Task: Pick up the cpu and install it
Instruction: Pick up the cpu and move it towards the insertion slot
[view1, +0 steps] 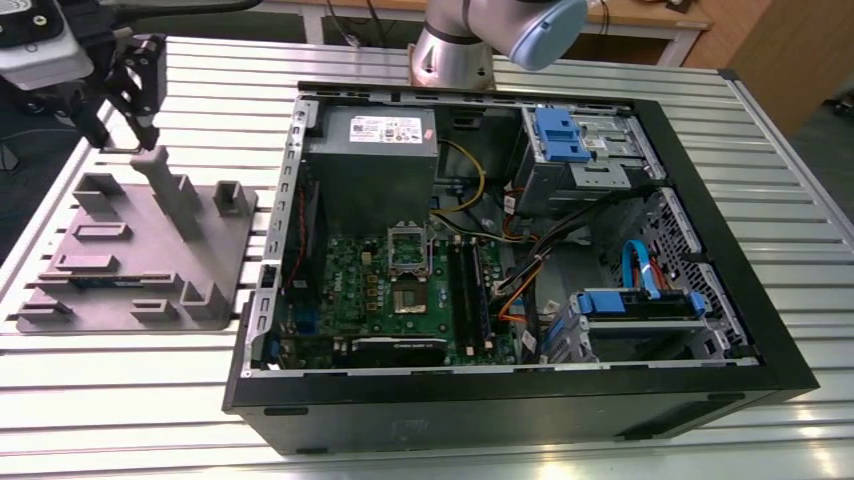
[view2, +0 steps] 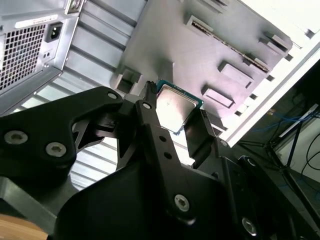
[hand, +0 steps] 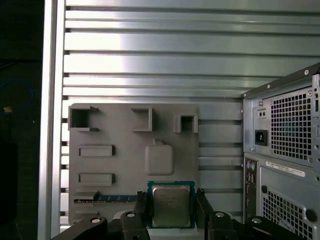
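The hand (view2: 174, 103) hides the cpu's (view2: 176, 109) side edges in the second wrist view.

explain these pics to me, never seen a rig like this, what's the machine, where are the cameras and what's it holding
It is one robot arm with a two-fingered gripper. The exterior view comes from a camera off the arm: it shows a slatted metal table bearing a grey tray and an open computer case with a green board inside. Both wrist views come from cameras riding on the arm, looking past the black fingers. Between them sits the cpu, a small square chip, apparently clamped and held above the tray.
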